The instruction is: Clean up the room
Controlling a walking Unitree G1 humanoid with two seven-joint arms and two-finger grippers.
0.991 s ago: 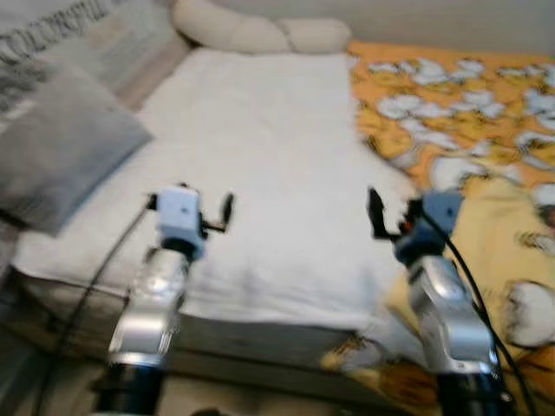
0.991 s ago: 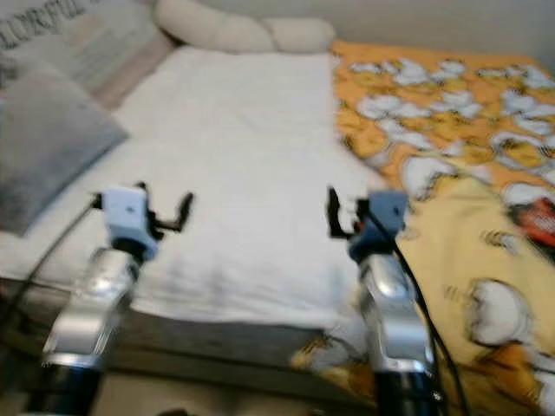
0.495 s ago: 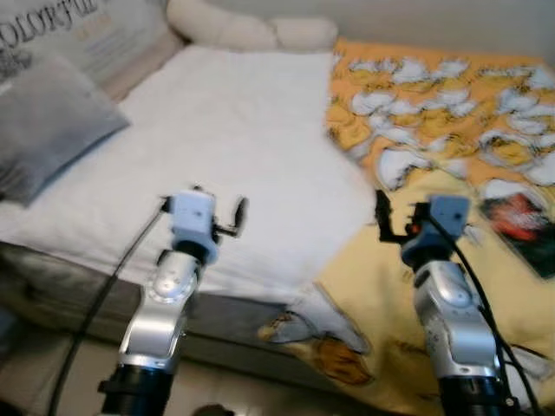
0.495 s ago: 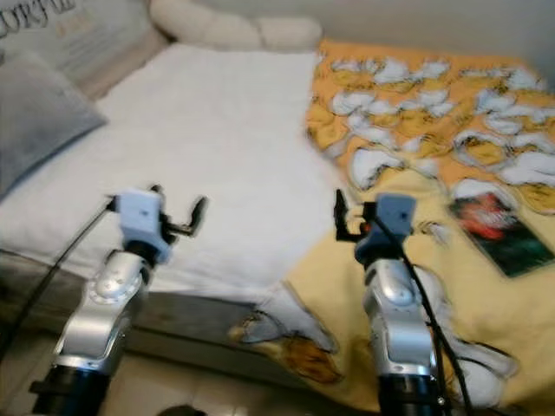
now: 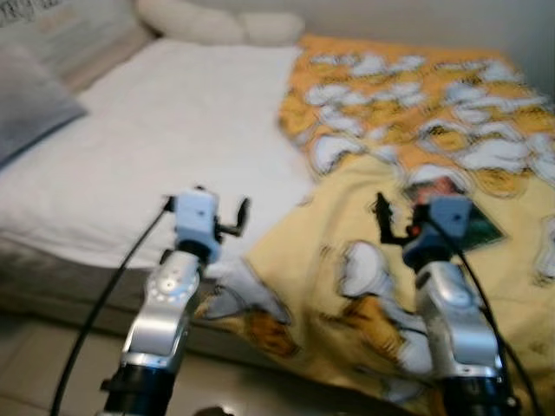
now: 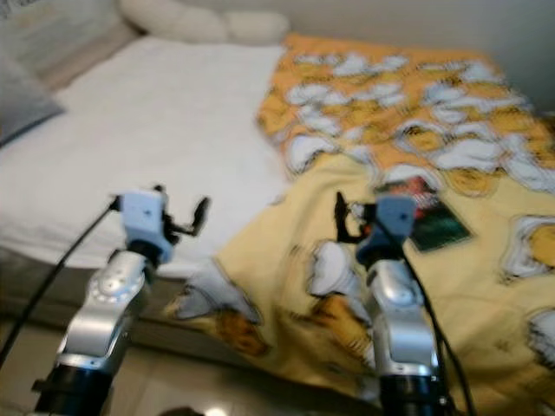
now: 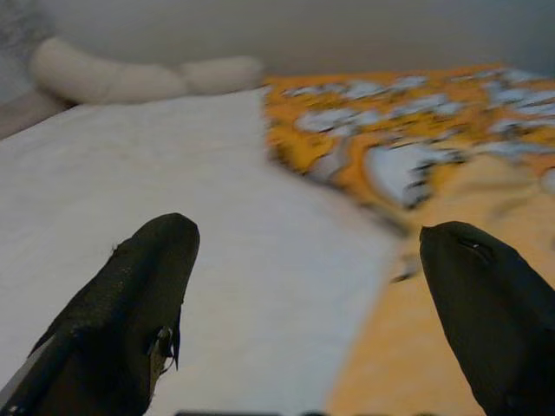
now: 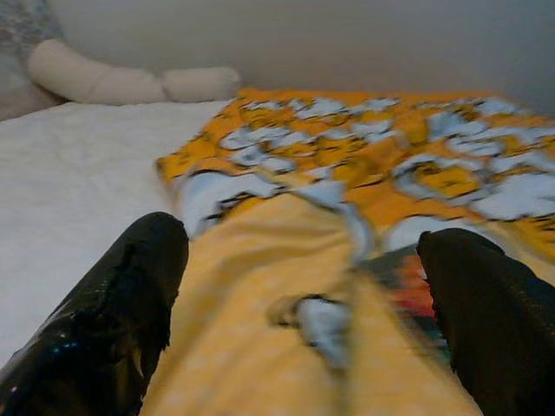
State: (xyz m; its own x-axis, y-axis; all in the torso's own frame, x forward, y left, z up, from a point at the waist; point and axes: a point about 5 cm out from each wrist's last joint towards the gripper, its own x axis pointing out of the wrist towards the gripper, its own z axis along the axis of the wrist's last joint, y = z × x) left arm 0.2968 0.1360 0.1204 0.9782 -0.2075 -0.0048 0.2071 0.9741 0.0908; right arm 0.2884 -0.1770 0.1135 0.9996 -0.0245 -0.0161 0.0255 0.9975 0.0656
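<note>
A bed (image 5: 147, 130) takes up most of the frame, its left and upper-left part covered by a plain white sheet (image 5: 173, 104). Over the right half lies an orange and yellow blanket (image 5: 408, 113) with a white cartoon print; its lower edge hangs over the bed's front side toward the tiled floor (image 5: 52, 364) at lower left. A grey pillow (image 5: 26, 104) sits at the left edge, and two cream cushions (image 5: 217, 24) lie at the top along the wall. A dark, flat book-like item (image 6: 434, 221), blurred, rests on the blanket right of centre.
</note>
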